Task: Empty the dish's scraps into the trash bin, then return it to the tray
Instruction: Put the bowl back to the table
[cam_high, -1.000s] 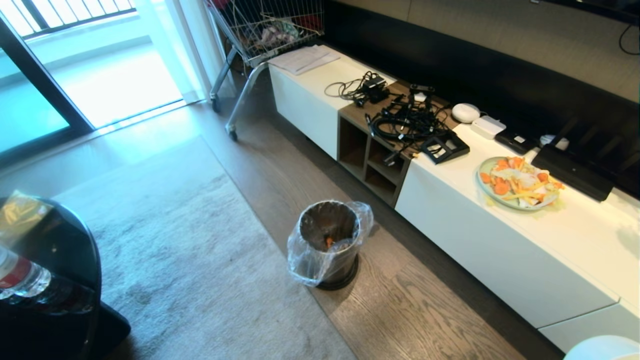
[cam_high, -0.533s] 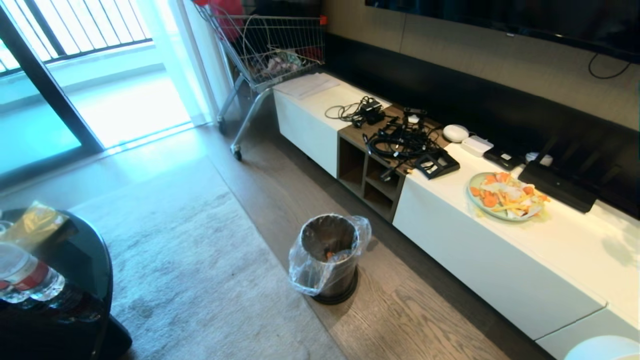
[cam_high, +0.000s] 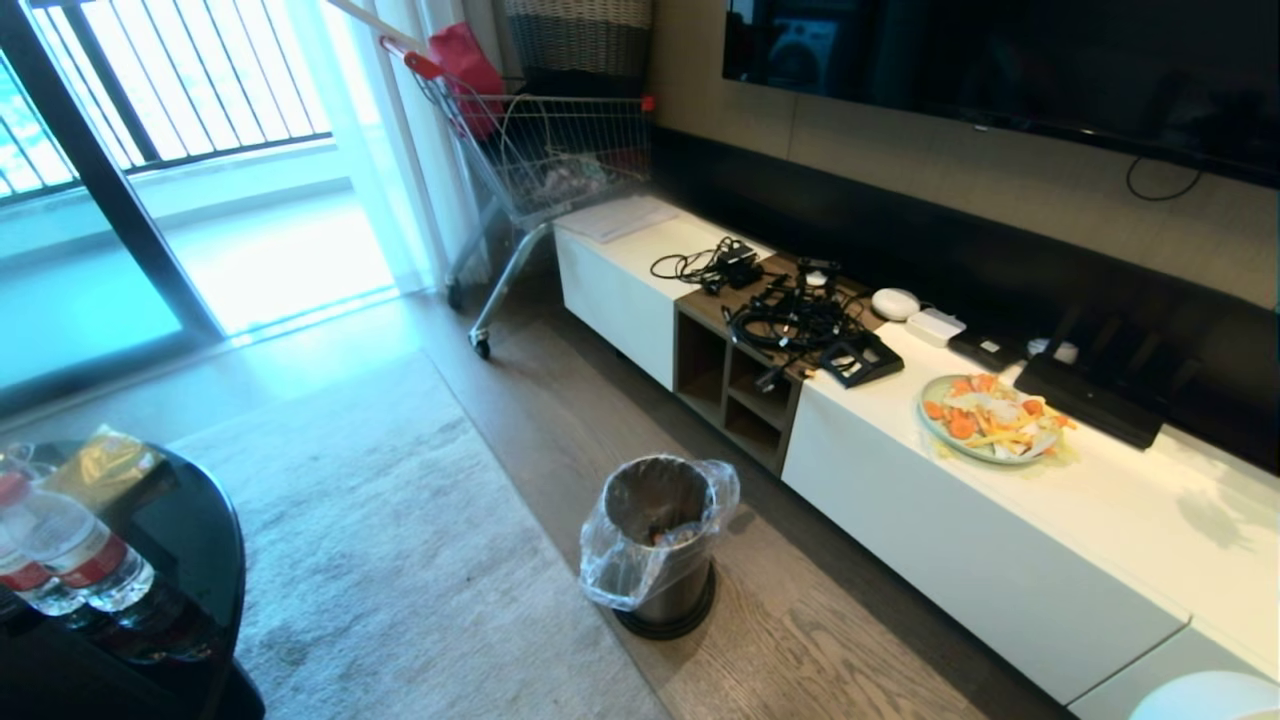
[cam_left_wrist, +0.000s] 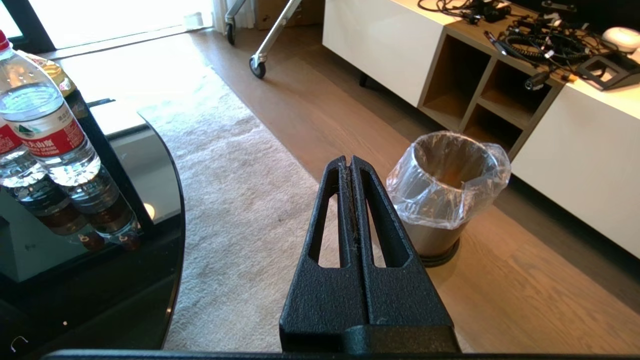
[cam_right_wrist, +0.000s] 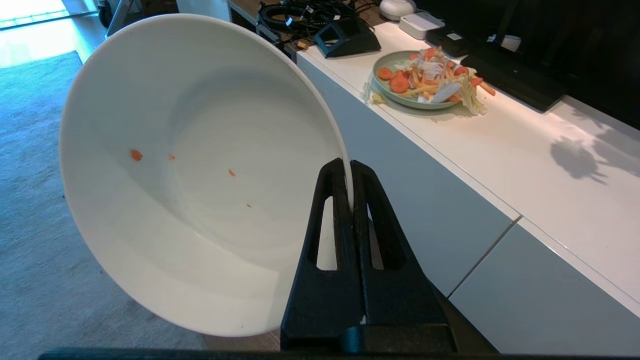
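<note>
Rug (cam_right_wrist: 30, 200) behind dish (cam_right_wrist: 200, 170), right claw (cam_right_wrist: 350, 170): right wrist view only.

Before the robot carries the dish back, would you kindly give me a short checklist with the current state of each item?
1. Right hand clamped on the dish rim: ok.
2. Dish emptied: ok, only a few orange specks remain.
3. Scraps inside the trash bin: ok, some visible at its bottom.
4. Left hand shut and empty: ok.
5. Tray in sight for the return: not ok, no view shows it.
6. Bin upright, liner on: ok.
</note>
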